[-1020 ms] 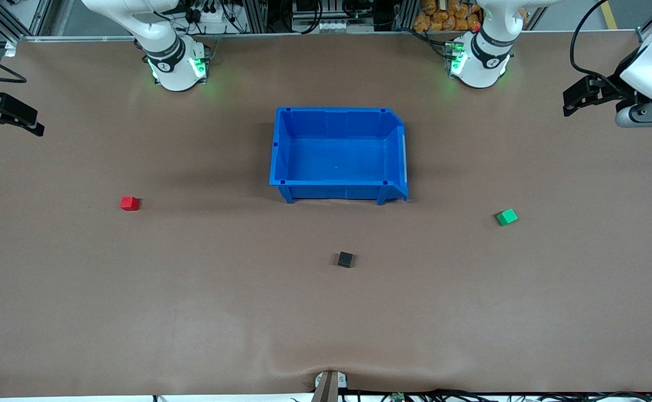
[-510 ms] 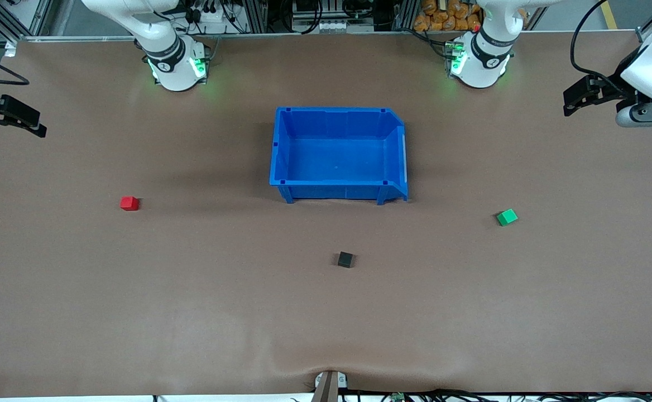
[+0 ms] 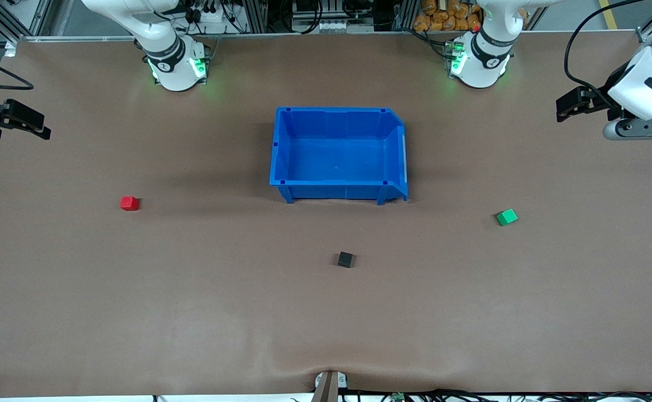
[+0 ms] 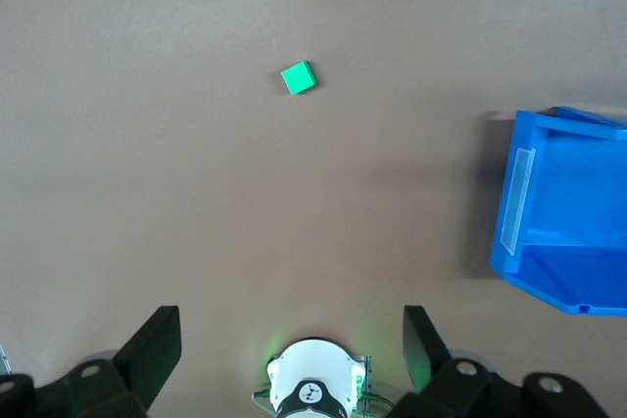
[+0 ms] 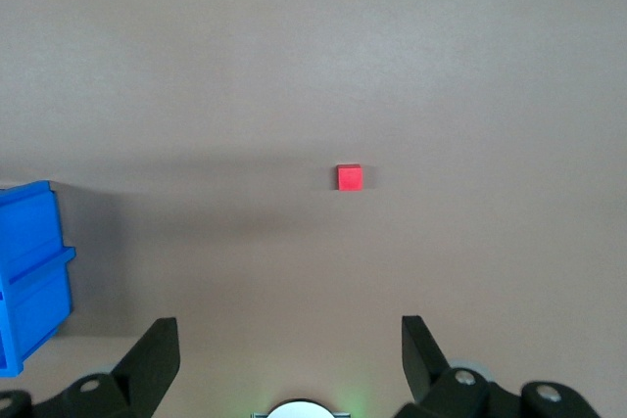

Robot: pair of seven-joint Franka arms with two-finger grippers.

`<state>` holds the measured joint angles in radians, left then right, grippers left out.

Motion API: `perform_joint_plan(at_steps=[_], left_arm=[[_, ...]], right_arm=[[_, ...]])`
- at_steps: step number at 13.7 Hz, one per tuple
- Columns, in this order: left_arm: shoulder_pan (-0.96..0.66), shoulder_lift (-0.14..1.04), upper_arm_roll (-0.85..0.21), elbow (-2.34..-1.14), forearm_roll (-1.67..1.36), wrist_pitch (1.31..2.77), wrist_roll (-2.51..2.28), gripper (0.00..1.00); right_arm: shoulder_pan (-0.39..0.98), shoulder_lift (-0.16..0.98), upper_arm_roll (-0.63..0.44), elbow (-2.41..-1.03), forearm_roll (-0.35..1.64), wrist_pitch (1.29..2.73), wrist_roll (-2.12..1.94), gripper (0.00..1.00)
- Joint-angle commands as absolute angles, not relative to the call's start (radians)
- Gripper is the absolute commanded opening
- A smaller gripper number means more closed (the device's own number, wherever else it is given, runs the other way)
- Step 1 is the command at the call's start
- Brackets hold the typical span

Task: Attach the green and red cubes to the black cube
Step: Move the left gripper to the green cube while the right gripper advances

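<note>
Brown table (image 3: 192,312), cubes well apart near blue bin (image 3: 337,153), both grippers' jaws wide open, empty, at its ends.

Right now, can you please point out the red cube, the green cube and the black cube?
red cube (image 3: 129,203), front view, on its top face.
green cube (image 3: 507,217), front view, on its top face.
black cube (image 3: 345,259), front view, on its top face.

Both arms are glossy white with black joint bands and green lights glowing at their round bases. The left gripper (image 3: 569,104) and right gripper (image 3: 27,120) are black, trailing black cables.
</note>
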<state>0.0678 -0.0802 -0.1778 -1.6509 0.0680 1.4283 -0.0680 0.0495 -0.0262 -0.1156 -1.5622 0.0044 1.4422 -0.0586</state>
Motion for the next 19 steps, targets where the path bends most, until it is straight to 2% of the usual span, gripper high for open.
perform_joint_plan(at_steps=[1, 11, 16, 19], left_arm=[[0.078, -0.094, -0.179, -1.657, 0.052, 1.410, -0.057, 1.00], [0.081, -0.089, -0.176, -1.739, 0.066, 1.445, -0.069, 1.00], [0.113, -0.095, -0.176, -1.874, 0.066, 1.632, -0.069, 1.00], [0.114, -0.083, -0.178, -1.908, 0.064, 1.703, -0.128, 1.00]], right_arm=[[0.037, -0.020, -0.118, -1.560, -0.011, 1.437, -0.064, 1.00], [0.023, 0.017, -0.118, -1.559, -0.011, 1.442, -0.064, 1.00], [0.002, 0.063, -0.118, -1.559, 0.002, 1.454, -0.063, 1.00], [0.002, 0.074, -0.118, -1.562, 0.003, 1.460, -0.058, 1.00]])
